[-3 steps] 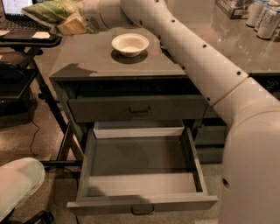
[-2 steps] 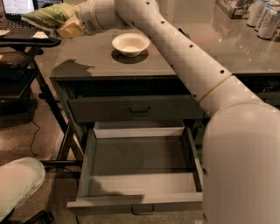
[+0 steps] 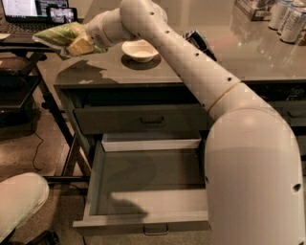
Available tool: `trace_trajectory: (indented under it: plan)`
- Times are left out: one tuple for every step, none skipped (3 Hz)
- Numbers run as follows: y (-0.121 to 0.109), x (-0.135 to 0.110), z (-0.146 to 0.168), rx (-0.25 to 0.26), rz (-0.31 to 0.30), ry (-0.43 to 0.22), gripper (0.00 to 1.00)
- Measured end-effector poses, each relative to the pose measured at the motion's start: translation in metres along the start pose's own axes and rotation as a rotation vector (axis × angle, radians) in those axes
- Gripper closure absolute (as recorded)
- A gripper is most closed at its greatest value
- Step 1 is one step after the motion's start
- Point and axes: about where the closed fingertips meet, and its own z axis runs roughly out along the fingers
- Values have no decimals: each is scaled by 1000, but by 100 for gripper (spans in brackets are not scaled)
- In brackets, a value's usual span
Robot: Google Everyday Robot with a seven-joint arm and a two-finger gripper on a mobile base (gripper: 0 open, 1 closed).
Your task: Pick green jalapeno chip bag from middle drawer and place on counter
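- Upper left of the frame: the green jalapeno chip bag [image 3: 56, 35] is up in the air, over the left edge of the counter [image 3: 260, 55] and partly out past it, above the black laptop stand [image 3: 21, 45].
- The gripper [image 3: 79, 46] is at the bag's right end, with its jaws opening around the bag.
- The white arm [image 3: 191, 62] runs from the gripper down to the lower right, crossing the counter.
- Just right of the gripper, a white bowl [image 3: 139, 50] sits on the counter; further right a black-and-white snack bag [image 3: 201, 40] shows partly behind the arm.
- Cans [image 3: 287, 19] stand at the counter's upper right corner.
- A laptop [image 3: 24, 9] sits at the top left.
- Below the counter, an upper drawer [image 3: 143, 119] is closed.
- Under it the middle drawer [image 3: 143, 177] is pulled out, its pale floor bare.
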Motion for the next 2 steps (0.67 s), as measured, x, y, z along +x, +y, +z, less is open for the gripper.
trace_trajectory:
  plan:
    - [4,17,7,-10,30,27,58]
    - [4,27,8,-17,39,55,35]
